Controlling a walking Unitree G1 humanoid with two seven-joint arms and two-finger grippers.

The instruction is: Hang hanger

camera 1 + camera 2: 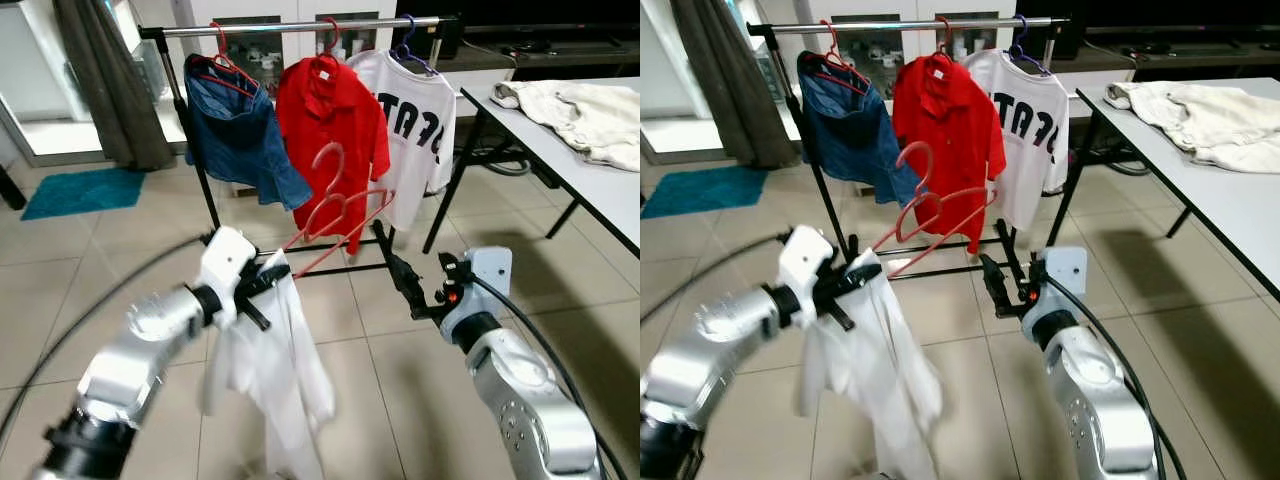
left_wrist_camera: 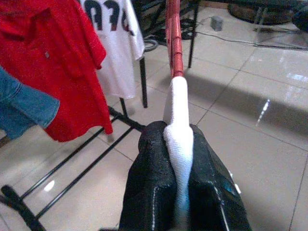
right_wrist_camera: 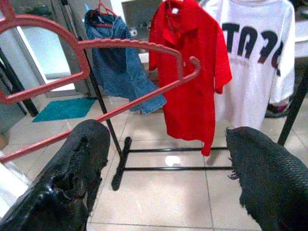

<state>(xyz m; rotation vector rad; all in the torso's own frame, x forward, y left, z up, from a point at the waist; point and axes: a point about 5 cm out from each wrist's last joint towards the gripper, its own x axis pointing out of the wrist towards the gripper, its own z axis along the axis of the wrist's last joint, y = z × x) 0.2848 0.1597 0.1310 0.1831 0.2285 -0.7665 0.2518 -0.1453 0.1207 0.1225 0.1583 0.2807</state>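
A red plastic hanger point(image 1: 335, 205) carries a white shirt point(image 1: 275, 370) that droops towards the floor. My left gripper point(image 1: 262, 283) is shut on the hanger's shirt-covered end; in the left wrist view its fingers point(image 2: 149, 159) pinch the white cloth with the red bar point(image 2: 174, 43) running out beyond them. My right gripper point(image 1: 392, 258) stands open just right of the hanger's other end, not touching it. In the right wrist view the hanger point(image 3: 130, 45) sits ahead of the spread fingers point(image 3: 86, 144). The clothes rail point(image 1: 300, 30) spans the back.
On the rail hang a denim garment point(image 1: 240, 135), a red shirt point(image 1: 335, 120) and a white printed tee point(image 1: 415, 120). A white table point(image 1: 590, 175) with a cream garment point(image 1: 580, 115) stands at right. A teal mat point(image 1: 85, 190) and a grey curtain point(image 1: 110, 80) are at left.
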